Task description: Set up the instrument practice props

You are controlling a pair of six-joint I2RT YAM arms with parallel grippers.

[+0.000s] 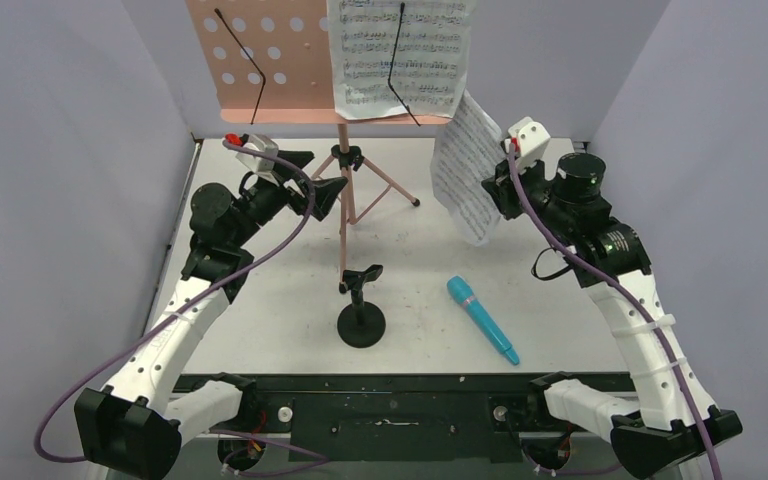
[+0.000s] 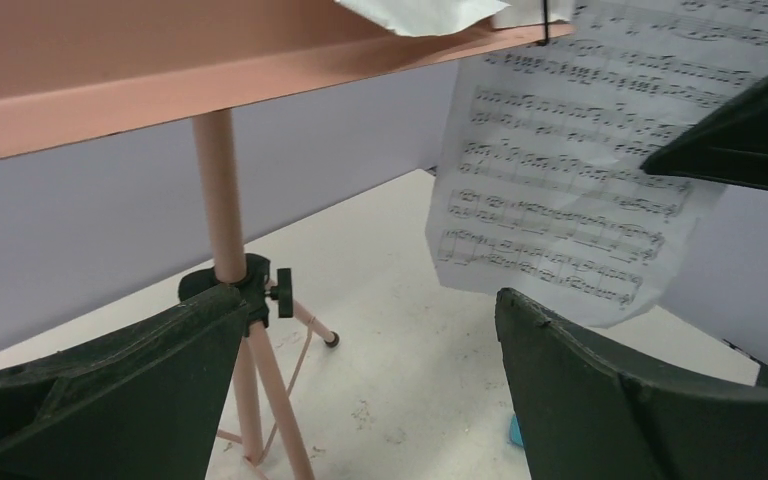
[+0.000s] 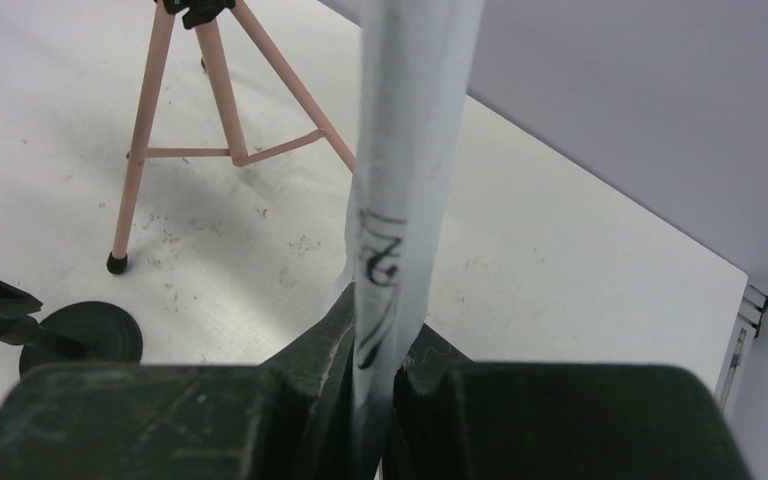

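Scuffed white worktop point(image 1: 260, 290), boxed in by pale lilac walls. Near the far edge, at mid-width: pink perforated tripod music stand point(image 1: 345, 190), one sheet-music page point(image 1: 400, 55) resting on the right half of its desk behind a black wire retainer point(image 1: 397, 75). Right tool point(image 1: 500, 192) clamped shut on one edge of a second sheet-music page point(image 1: 468, 165), held upright in the air right of the stand, top edge close by the desk's right end. Left tool point(image 1: 312, 178) spread wide, gripping nothing, raised just left of the stand's pole, below the desk's bare left half. Nearer the front edge, at mid-width: short black round-based mic stand point(image 1: 361, 322), upright. To its right, flat on the worktop: teal toy microphone point(image 1: 480, 318), well apart from both tools.
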